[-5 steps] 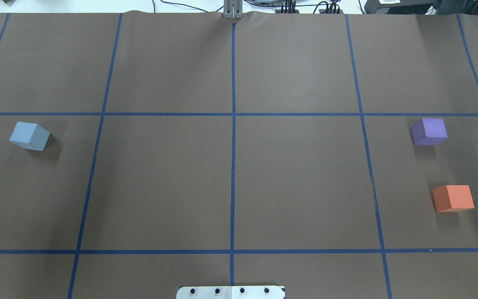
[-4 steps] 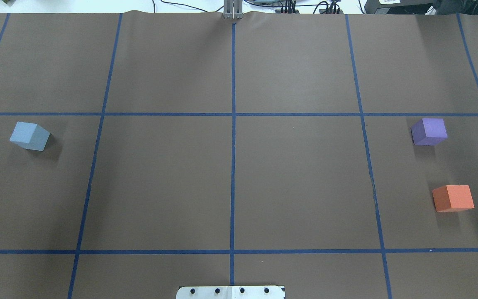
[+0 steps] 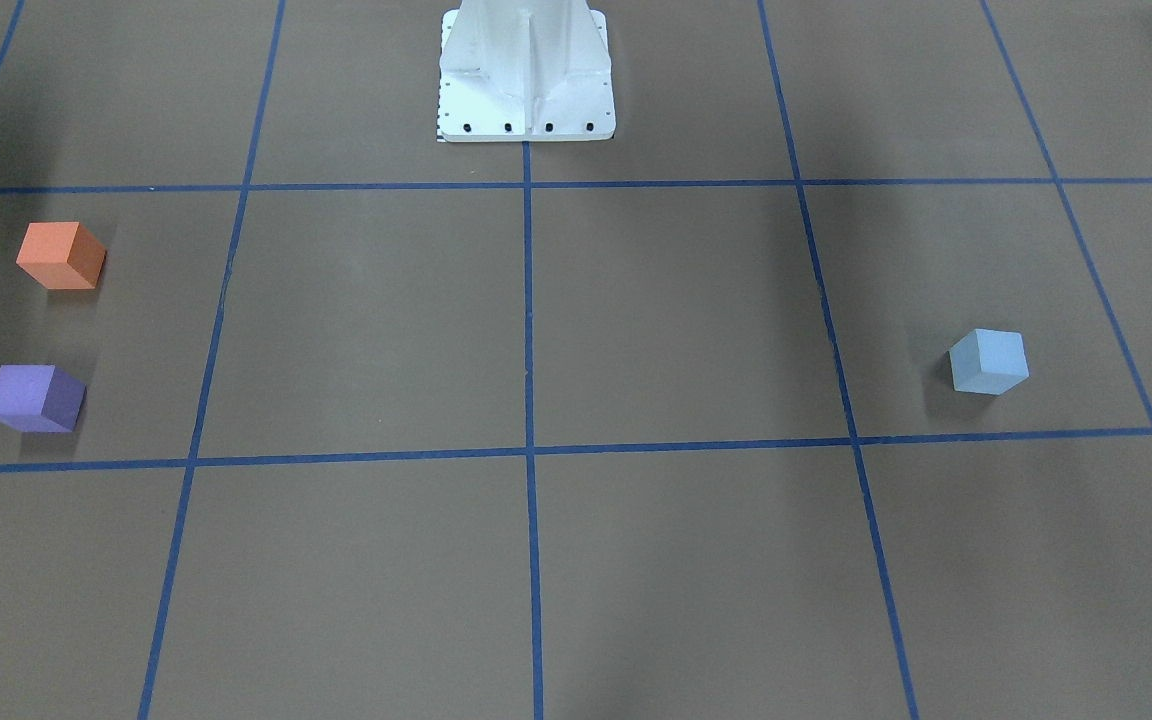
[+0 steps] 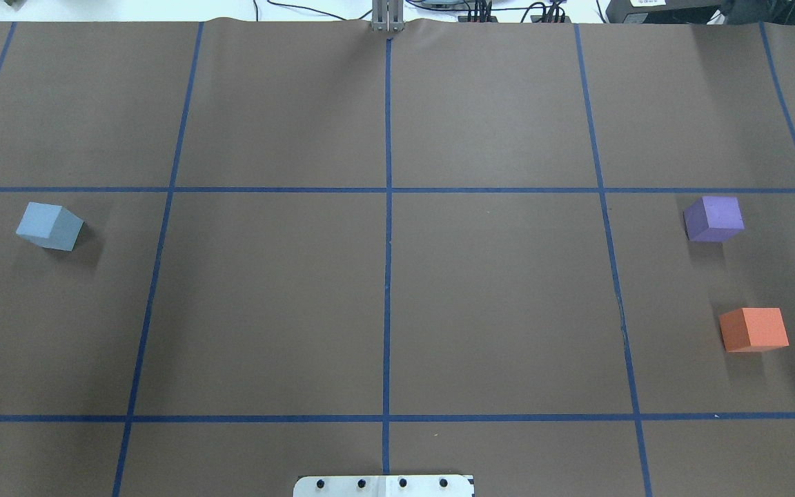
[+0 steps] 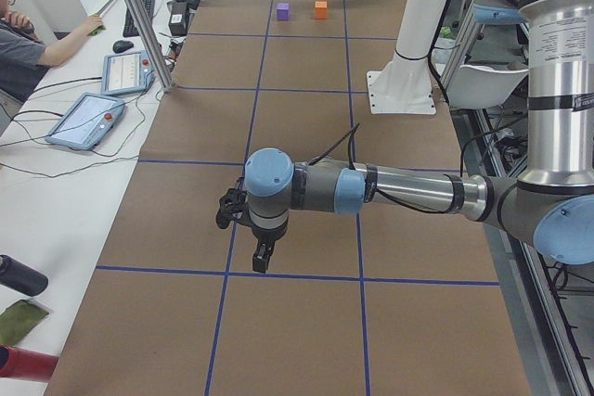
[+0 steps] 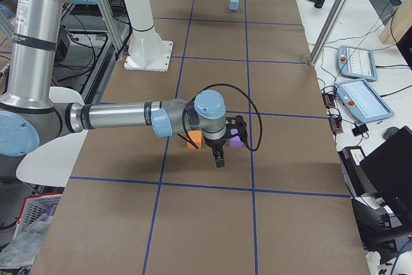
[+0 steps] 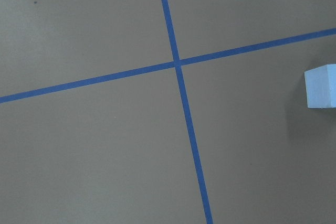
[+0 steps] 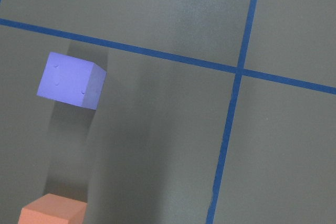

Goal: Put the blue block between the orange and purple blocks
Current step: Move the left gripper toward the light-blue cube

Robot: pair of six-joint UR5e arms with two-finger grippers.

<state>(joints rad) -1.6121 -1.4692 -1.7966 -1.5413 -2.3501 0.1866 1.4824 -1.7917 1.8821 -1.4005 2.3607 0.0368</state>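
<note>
The light blue block (image 4: 49,226) lies on the brown table cover on my left side; it also shows in the front-facing view (image 3: 988,362) and at the right edge of the left wrist view (image 7: 321,86). The purple block (image 4: 713,218) and the orange block (image 4: 754,329) lie apart on my right side, purple farther from me. Both show in the right wrist view, purple (image 8: 71,80) and orange (image 8: 52,209). The left gripper (image 5: 263,257) and right gripper (image 6: 219,159) show only in the side views, pointing down above the table. I cannot tell whether either is open or shut.
Blue tape lines (image 4: 387,276) divide the table into squares. The white robot pedestal (image 3: 526,70) stands at the near middle edge. An operator (image 5: 28,34), tablets (image 5: 88,118) and a metal post (image 5: 139,16) are along the far side.
</note>
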